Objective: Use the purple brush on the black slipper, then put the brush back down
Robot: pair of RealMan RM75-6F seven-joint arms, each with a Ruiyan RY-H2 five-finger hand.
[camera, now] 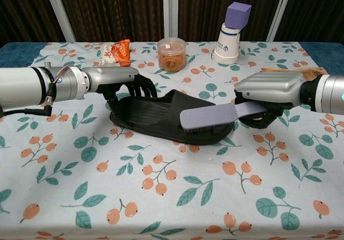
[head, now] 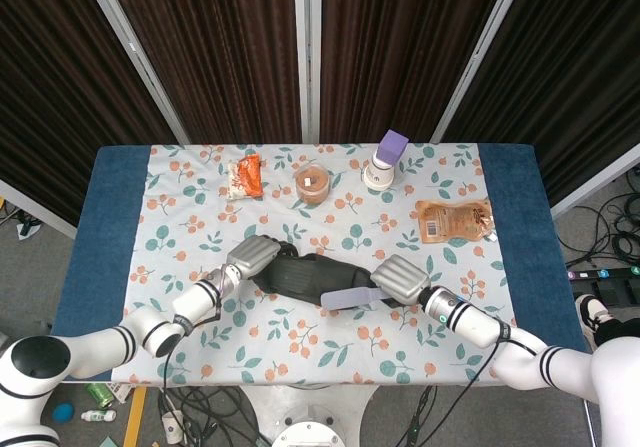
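Observation:
The black slipper lies in the middle of the floral cloth, toe end to the right. My left hand grips its heel end, fingers curled over the rim. My right hand holds the purple brush by its handle. The flat brush head lies over the slipper's toe end, near its front edge.
Along the back of the table stand an orange snack packet, a clear tub of rubber bands, and a stack of paper cups topped with a purple block. A brown pouch lies at the right.

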